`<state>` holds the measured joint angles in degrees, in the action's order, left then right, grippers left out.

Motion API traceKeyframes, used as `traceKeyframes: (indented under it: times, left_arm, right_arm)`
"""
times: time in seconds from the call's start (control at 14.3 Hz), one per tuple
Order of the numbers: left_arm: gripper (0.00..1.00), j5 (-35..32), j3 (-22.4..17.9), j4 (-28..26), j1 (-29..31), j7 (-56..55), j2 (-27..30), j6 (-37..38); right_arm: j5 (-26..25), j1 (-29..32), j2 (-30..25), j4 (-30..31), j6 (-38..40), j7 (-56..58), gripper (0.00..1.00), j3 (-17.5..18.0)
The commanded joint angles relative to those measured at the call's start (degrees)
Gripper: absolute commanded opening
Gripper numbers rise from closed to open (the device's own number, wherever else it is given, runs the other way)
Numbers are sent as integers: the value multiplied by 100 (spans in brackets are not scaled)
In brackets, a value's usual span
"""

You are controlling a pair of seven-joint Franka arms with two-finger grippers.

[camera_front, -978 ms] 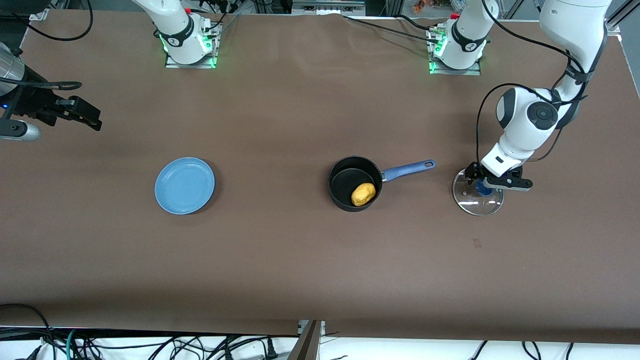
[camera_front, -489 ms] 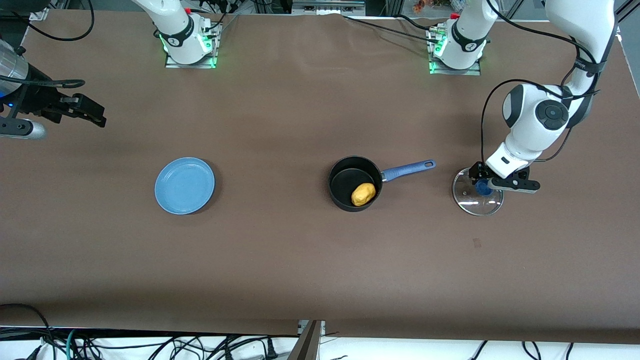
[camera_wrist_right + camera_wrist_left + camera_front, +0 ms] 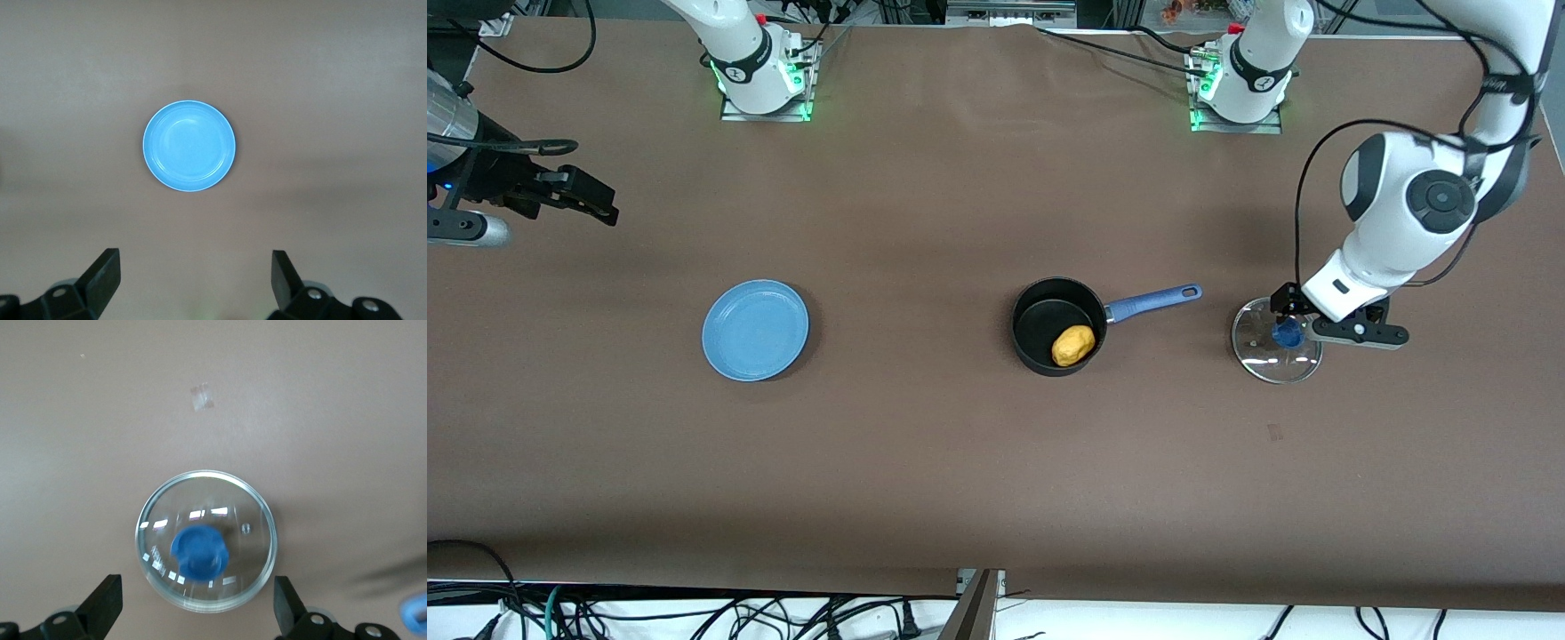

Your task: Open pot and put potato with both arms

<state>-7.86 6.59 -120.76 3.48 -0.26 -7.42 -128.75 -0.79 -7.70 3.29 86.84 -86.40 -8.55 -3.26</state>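
Observation:
The black pot (image 3: pixel 1040 313) stands uncovered mid-table, its blue handle (image 3: pixel 1152 302) pointing toward the left arm's end. The yellow-orange potato (image 3: pixel 1073 345) lies inside it. The glass lid (image 3: pixel 1263 356) with its blue knob (image 3: pixel 1287 333) lies flat on the table past the handle's tip; it also shows in the left wrist view (image 3: pixel 253 520). My left gripper (image 3: pixel 1325 318) hangs open and empty over the lid, with its fingers wide apart in its own view (image 3: pixel 197 613). My right gripper (image 3: pixel 591 200) waits open and empty over the table at the right arm's end (image 3: pixel 193 283).
A flat light-blue plate (image 3: pixel 755 330) lies toward the right arm's end and shows in the right wrist view (image 3: pixel 189 145). A small pale mark (image 3: pixel 1274 433) is on the brown cloth nearer the camera than the lid. The handle's tip shows in the left wrist view (image 3: pixel 413 617).
My left gripper has lifted off the lid's knob and drifted toward the left arm's end, leaving the lid on the table. The right gripper has barely moved.

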Motion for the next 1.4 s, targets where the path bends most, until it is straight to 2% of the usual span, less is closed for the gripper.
traceKeyframes:
  times: [0.0, 0.14, 0.28, 0.35, 0.56, 1.12, 1.33]
  left_arm:
    - [100, -67, 114, 542, 13, -9, 748, 1558]
    - [100, -15, 273, 1261, 13, -9, 978, 2761]
    - [100, 545, 264, 2174, 65, 8, 996, 3949]
    - [100, 818, 238, 2484, 74, 34, 988, 4302]
    - [100, 909, 255, 2513, 74, 87, 944, 4262]
    - [100, 856, 220, 2259, 127, 96, 759, 3077]
    - [100, 891, 220, 2214, 513, 954, 742, 2935]
  right_arm:
    - [87, 58, -3, -106, 123, 64, 100, 36]
    - [87, 58, -3, -106, 132, 73, 100, 27]
    - [87, 58, -3, -106, 123, 73, 100, 27]
    - [87, 58, -3, -106, 115, 73, 100, 27]
    - [87, 67, -3, -106, 88, 73, 100, 18]
    - [87, 76, 5, -106, 79, 73, 100, 18]
    - [87, 76, 5, -106, 79, 73, 100, 27]
